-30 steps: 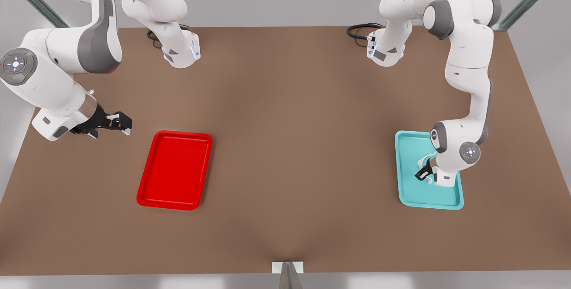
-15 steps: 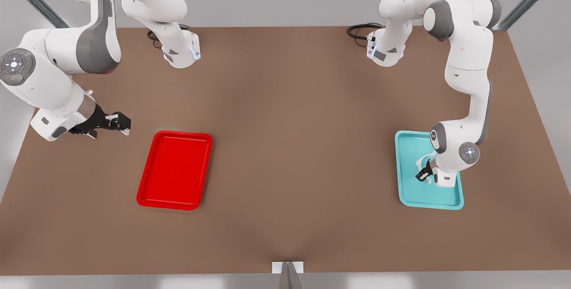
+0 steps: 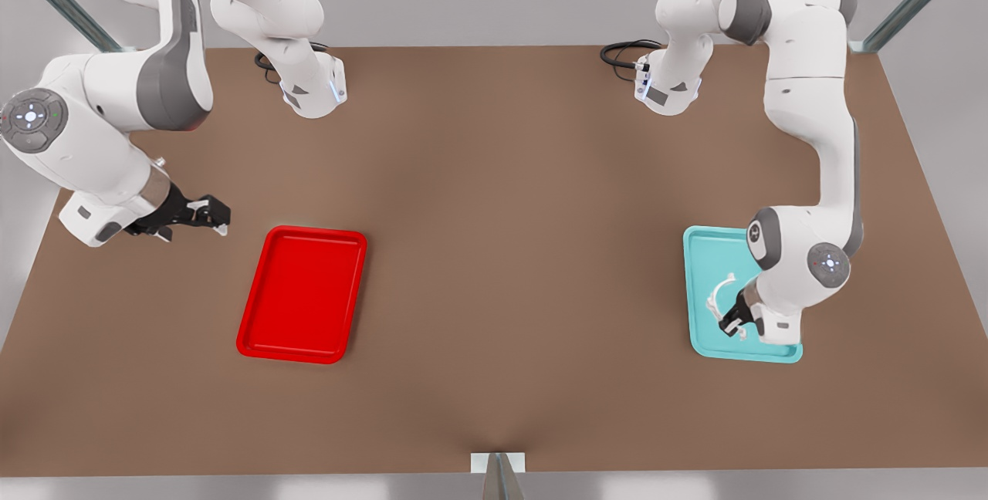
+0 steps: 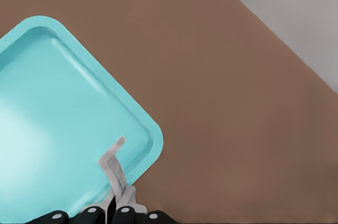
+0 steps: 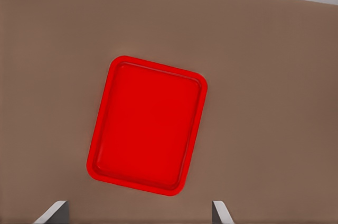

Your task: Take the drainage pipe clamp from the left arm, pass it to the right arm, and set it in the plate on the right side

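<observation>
Early days: the clamp is gripped over the teal tray, hand-over and placing not yet done.

The left gripper (image 3: 732, 322) has its fingers pinched on the drainage pipe clamp (image 3: 720, 289), which curves up from its tips above the teal tray (image 3: 702, 253). The right gripper (image 3: 210, 214) waits with fingers spread wide, holding nothing, beside the red plate (image 3: 302, 295), which holds nothing.

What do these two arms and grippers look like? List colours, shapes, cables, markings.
Both are white, rounded, jointed arms with grey joint covers and round button pads near the wrists. The left gripper and right gripper are black, two-fingered, with pale fingertips. Black cables coil at the bases.
</observation>
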